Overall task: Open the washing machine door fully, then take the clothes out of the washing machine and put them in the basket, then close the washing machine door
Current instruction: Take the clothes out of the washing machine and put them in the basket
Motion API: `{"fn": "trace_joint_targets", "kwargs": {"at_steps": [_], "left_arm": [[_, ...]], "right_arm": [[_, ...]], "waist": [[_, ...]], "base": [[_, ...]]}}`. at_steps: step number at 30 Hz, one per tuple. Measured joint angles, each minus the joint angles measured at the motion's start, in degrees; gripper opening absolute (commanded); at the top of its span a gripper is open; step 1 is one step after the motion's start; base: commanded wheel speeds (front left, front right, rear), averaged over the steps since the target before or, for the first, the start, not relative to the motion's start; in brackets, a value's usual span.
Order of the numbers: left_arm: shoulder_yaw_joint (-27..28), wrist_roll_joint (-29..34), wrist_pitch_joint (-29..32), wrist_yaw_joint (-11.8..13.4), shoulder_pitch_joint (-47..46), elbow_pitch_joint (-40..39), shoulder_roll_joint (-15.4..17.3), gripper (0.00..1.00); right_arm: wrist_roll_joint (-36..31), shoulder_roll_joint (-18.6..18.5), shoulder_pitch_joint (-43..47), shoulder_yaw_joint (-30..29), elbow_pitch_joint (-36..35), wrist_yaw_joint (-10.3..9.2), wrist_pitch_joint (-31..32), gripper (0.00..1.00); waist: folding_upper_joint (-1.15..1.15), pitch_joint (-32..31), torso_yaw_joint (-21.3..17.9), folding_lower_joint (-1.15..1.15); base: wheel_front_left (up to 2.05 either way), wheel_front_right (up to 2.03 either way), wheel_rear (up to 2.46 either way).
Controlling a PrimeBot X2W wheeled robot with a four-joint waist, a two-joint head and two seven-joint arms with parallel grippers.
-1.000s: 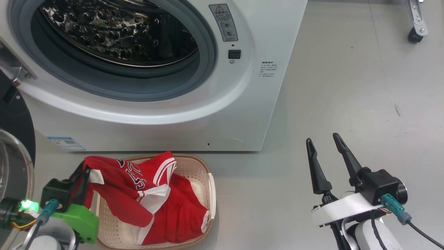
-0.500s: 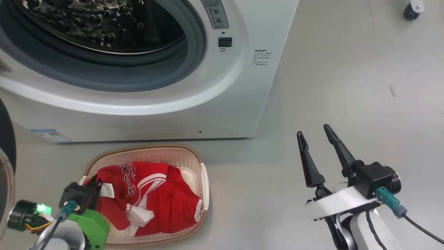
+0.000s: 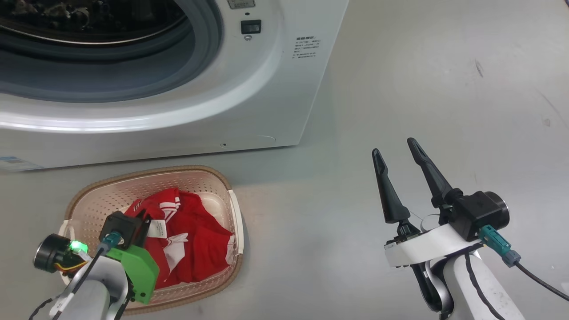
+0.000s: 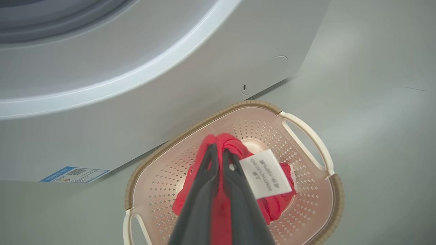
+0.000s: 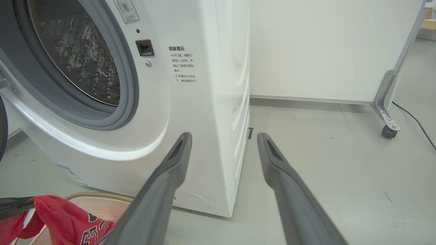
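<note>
Our left gripper (image 4: pixel 219 151) is clamped on a fold of the red jersey (image 3: pixel 195 240), whose bulk lies in the basket (image 3: pixel 146 171) in front of the washing machine (image 3: pixel 200 115). We should lower the pinched fold well inside the basket before letting go, so nothing hangs over its edge. Our right gripper (image 3: pixel 394 146) stands apart, empty, over the floor (image 3: pixel 444 89).

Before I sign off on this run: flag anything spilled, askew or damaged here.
Nothing stands out. The clothes lie in the basket, none on the floor, with one fold pinched in the shut left gripper. The washing machine looks undamaged; the floor bears a few small dark marks.
</note>
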Motion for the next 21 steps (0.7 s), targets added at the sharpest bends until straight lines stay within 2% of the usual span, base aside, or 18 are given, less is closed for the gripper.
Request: {"fn": "trace_joint_targets", "kwargs": {"at_steps": [12,21], "left_arm": [[-0.4,-1.3,-0.1,-0.4,-5.7,6.5,-1.6,0.00],[1.4,-2.7,-0.8,-0.5,-8.1,13.3,-1.5,0.00]], "right_arm": [[0.0,0.2,-2.3,-0.2,-1.4,-1.04,0.0,1.00],[-0.5,0.2,-2.4,-1.3,-2.2,-2.10,0.0,1.00]], "waist": [[0.00,6.4,-4.7,0.00],[0.00,10.0,-5.3,0.00]], "base": [[0.00,0.00,0.00],[0.00,0.00,0.00]]}}
